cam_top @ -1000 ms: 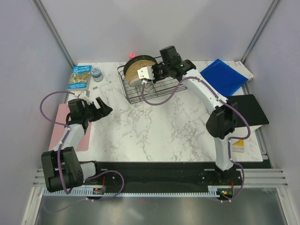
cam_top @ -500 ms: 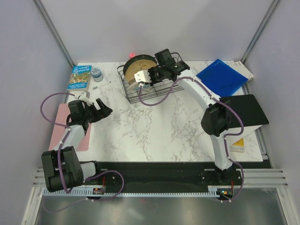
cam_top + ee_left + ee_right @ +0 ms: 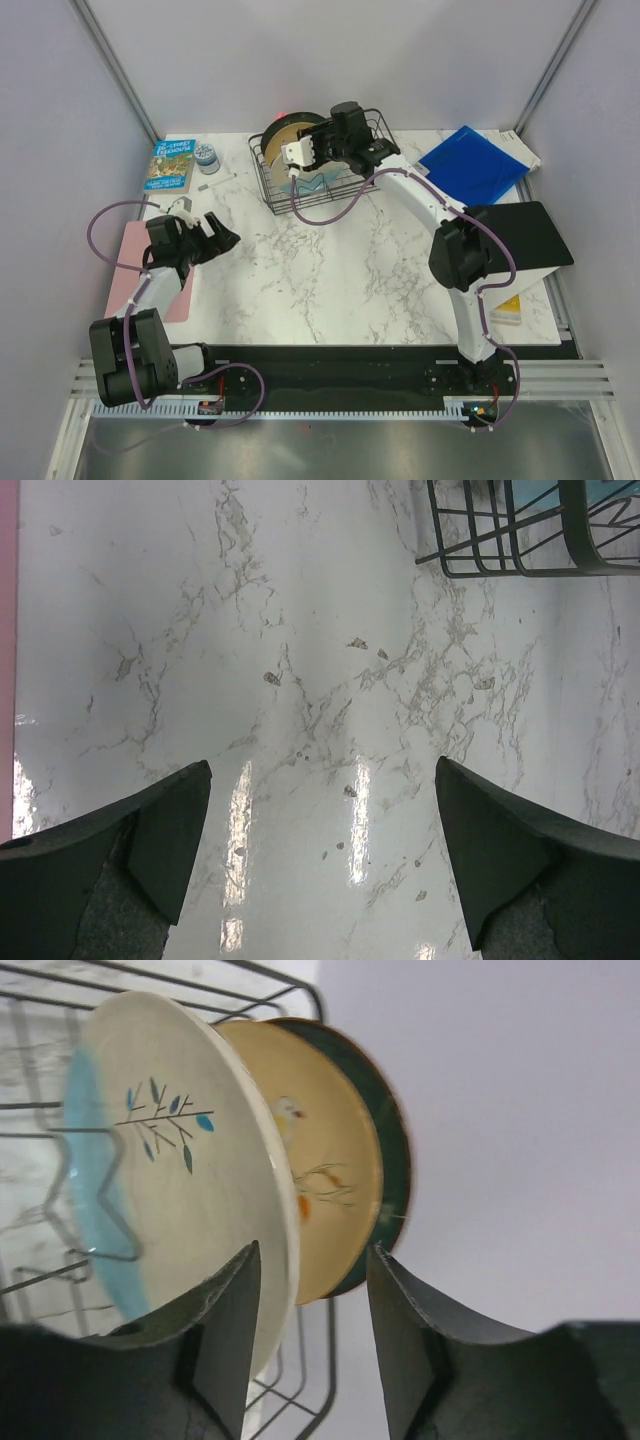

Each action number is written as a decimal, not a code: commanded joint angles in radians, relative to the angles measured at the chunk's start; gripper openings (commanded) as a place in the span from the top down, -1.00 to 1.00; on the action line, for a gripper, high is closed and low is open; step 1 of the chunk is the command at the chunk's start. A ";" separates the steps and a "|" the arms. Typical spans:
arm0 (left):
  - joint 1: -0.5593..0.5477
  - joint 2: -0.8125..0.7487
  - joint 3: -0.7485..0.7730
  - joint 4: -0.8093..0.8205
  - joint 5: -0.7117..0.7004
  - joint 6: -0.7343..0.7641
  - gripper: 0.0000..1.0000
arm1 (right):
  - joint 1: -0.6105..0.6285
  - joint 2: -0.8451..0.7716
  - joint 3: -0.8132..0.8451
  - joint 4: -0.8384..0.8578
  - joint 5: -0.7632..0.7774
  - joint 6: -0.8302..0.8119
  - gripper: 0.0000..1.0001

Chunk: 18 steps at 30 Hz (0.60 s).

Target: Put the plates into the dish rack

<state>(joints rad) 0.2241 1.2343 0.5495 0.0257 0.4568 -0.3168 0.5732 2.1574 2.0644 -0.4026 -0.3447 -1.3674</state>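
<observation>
Dish rack [image 3: 275,195] sits at the back of the marble tabletop [image 3: 340,270], and I can count three plates standing on edge in its left end. The cream-and-blue plate [image 3: 170,1190] with the little sprig is closest to the right wrist camera, then a tan plate [image 3: 325,1190], then the dark teal plate [image 3: 392,1150] behind that.

The right arm [image 3: 420,195] is reaching over the rack. The right jaws are parted, one finger on each side of the cream-and-blue plate's rim. There's a visible gap on the tan plate's side, so nothing's clamped. Can't tell if the other finger touches the plate.

The left arm [image 3: 148,288] is well off to the left by a pink mat [image 3: 182,298], left jaws spread wide over bare marble, holding nothing.
</observation>
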 commanded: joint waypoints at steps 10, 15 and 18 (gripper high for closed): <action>0.008 -0.021 -0.022 0.046 0.036 -0.010 -1.00 | -0.003 -0.050 -0.029 0.269 0.078 0.019 -0.20; 0.008 -0.035 0.010 0.014 0.034 0.002 -1.00 | -0.003 -0.126 -0.128 0.281 0.116 0.024 -0.24; 0.004 -0.087 0.059 -0.072 -0.026 0.063 -1.00 | -0.003 -0.230 -0.237 0.382 0.185 0.126 -0.50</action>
<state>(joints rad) 0.2253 1.2194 0.5362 0.0193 0.4713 -0.3157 0.5697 2.0922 1.9087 -0.1459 -0.2447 -1.3407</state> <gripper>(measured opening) 0.995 0.672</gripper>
